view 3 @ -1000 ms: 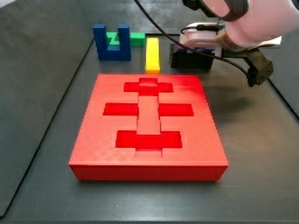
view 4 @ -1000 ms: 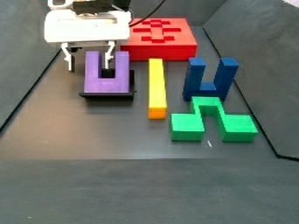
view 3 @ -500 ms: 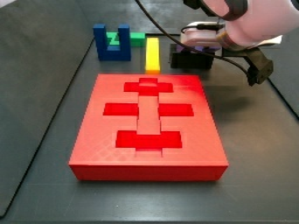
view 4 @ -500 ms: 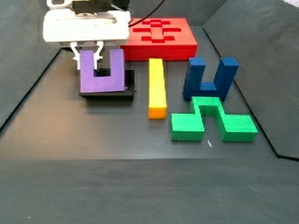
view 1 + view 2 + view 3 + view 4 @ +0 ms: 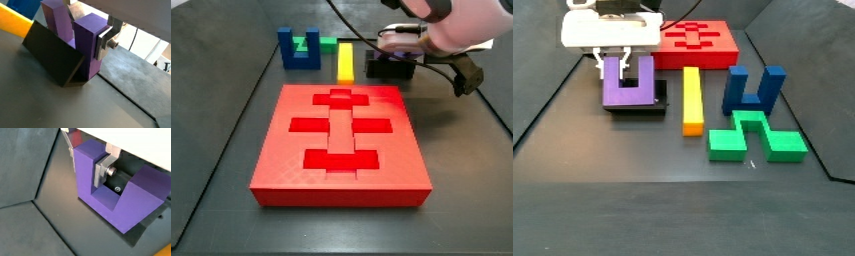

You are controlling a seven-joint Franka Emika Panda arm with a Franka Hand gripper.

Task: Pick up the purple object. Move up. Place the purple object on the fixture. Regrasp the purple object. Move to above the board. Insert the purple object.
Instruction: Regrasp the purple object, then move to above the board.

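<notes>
A dark grey matte worktop (image 5: 458, 200) fills both side views, lit softly and evenly with a faint sheen. Dark sloping side panels rise from its left edge (image 5: 540, 90) and right edge (image 5: 827, 90), meeting it at straight seams. Another seam (image 5: 673, 181) crosses near its front edge. In a wrist view, a bright pale background with thin dark struts (image 5: 150, 42) shows past the worktop's edge.
</notes>
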